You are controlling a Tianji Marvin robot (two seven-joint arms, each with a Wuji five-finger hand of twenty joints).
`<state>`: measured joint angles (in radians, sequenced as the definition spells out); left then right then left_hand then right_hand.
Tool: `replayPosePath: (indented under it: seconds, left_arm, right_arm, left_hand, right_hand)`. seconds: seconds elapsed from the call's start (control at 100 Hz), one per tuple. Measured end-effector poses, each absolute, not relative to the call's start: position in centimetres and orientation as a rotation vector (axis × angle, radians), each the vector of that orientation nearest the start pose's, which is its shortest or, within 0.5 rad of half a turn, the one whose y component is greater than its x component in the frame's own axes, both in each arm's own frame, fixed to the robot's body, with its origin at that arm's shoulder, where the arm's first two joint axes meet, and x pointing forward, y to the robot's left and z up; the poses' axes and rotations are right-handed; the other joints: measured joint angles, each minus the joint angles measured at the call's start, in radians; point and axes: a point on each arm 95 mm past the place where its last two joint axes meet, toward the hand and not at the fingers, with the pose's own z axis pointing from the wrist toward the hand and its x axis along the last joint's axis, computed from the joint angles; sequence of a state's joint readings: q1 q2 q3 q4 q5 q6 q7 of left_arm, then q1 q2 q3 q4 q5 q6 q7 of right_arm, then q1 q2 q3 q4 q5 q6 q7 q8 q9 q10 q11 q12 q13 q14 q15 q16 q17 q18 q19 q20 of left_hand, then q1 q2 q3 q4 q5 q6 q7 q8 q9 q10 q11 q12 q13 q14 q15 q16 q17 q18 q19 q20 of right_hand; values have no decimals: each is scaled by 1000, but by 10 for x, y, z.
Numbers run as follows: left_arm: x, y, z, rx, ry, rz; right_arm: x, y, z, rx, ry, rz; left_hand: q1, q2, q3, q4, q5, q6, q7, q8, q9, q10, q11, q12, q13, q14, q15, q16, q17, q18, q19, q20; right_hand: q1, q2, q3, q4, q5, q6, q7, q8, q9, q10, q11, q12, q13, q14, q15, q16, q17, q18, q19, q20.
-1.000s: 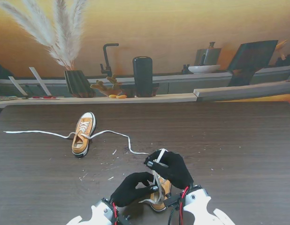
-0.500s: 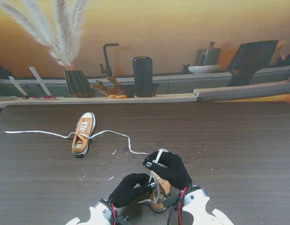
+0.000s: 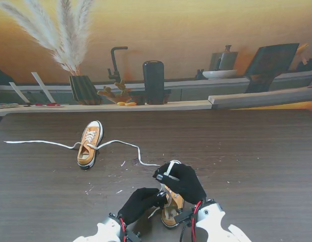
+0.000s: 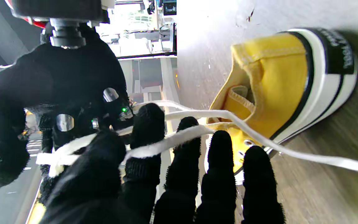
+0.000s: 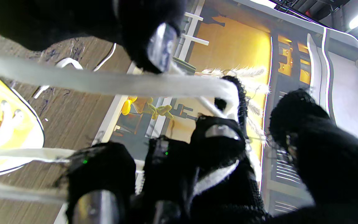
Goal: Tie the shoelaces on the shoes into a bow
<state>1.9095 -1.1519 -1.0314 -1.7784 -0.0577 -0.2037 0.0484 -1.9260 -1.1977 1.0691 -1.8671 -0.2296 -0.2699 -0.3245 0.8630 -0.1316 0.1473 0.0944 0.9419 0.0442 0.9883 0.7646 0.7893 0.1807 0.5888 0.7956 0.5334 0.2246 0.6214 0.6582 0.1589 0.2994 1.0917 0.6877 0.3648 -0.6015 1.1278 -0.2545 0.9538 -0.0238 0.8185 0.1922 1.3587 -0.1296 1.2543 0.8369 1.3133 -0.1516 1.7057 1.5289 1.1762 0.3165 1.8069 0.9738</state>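
The shoelace of the near yellow sneaker runs up from the eyelets into my right robot hand, whose fingers are curled closed around it, raised over the shoe close to me on the surface. My left robot hand sits just beside, part open, with a strand between thumb and fingers. I judge the main risk is slip: the lace is flat and smooth, and if my right hand's grip loosens while I pull, the loop would collapse. Pulling too hard could also drag or tip the light shoe, since nothing pins it down. My hands hide most of the shoe from the stand view, so I cannot tell whether a knot has formed. The second sneaker lies farther left, laces loose.
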Motion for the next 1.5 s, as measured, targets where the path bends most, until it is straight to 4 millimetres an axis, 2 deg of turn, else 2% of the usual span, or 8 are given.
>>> replayPosePath:
  seconds: [0.19,0.44,0.73,0.84,0.97,1.4,1.44,1.5]
  left_arm:
    - [249,-110,-374,-2529,803,-2322]
    - [246,-110,-374,-2513,810,-2312]
    - [238,-108,-377,-2597,750,-2312]
    - [236,-107,-377,-2670,676,-2332]
    - [233,-106,-378,-2766,543,-2388]
    - [226,-106,-376,-2901,318,-2457]
    - [226,-107,-375,-2917,305,-2468]
    - [226,-107,-374,-2951,249,-2485]
  right_arm:
    - [265,101,-322,-1891,-678,-2374]
    - [264,100,-323,-1894,-679,-2371]
    - [261,98,-324,-1899,-677,-2370]
    - [261,98,-324,-1899,-679,-2368]
    - [260,98,-325,-1899,-681,-2366]
    - [260,96,-326,-1902,-698,-2354]
    - [260,96,-326,-1902,-699,-2354]
    - [260,96,-326,-1901,-700,-2354]
  left_hand:
    - [45,24,-38,-31,-6,4,-329,-348,-35,1,-25,-13,-27,2,-14,0,-31,0,0,-3]
    - [67,24,-40,-41,-181,4,-614,-541,-97,4,-38,-15,-55,3,-24,0,-49,0,-11,-3]
    - [66,82,-60,-41,-390,-4,-755,-566,-164,4,-50,-15,-69,1,-26,0,-61,0,-21,-3]
    - [65,91,-80,-41,-431,-5,-769,-566,-190,4,-50,-15,-91,-1,-37,0,-71,-1,-26,-3]
    - [40,90,-80,-2,-464,-4,-761,-566,-228,4,-60,-15,-121,-9,-40,0,-85,-1,-54,-3]
    - [3,67,-79,-2,-611,-7,-795,-569,-293,-1,-86,-18,-146,-28,-67,0,-111,-2,-87,-3]
    - [3,67,-79,-2,-625,-79,-804,-579,-298,-8,-87,-19,-159,-30,-67,0,-112,-14,-89,-3]
    - [2,67,-79,-2,-641,-129,-818,-580,-311,-13,-88,-20,-169,-36,-69,0,-113,-50,-97,-3]
  right_hand:
    - [0,0,0,0,0,0,0,0,0,0,0,0,0,0,0,0,0,0,0,-10]
    - [0,0,0,0,0,0,0,0,0,0,0,0,0,0,0,0,0,0,0,-10]
    - [0,0,0,0,0,0,1,0,0,0,0,0,0,0,0,0,0,0,0,-10]
    - [0,0,0,0,0,0,9,0,0,0,0,0,0,0,0,0,0,0,0,-10]
    - [0,0,0,0,0,0,10,-1,0,0,0,0,0,0,0,0,0,0,0,-10]
    - [0,-7,0,0,0,0,11,-10,0,0,0,0,0,0,0,0,0,0,0,-10]
    - [0,-10,0,0,0,0,11,-10,0,0,0,0,0,0,0,0,0,0,0,-10]
    - [0,-10,0,0,0,0,11,-11,0,0,0,0,0,0,0,0,0,0,0,-10]
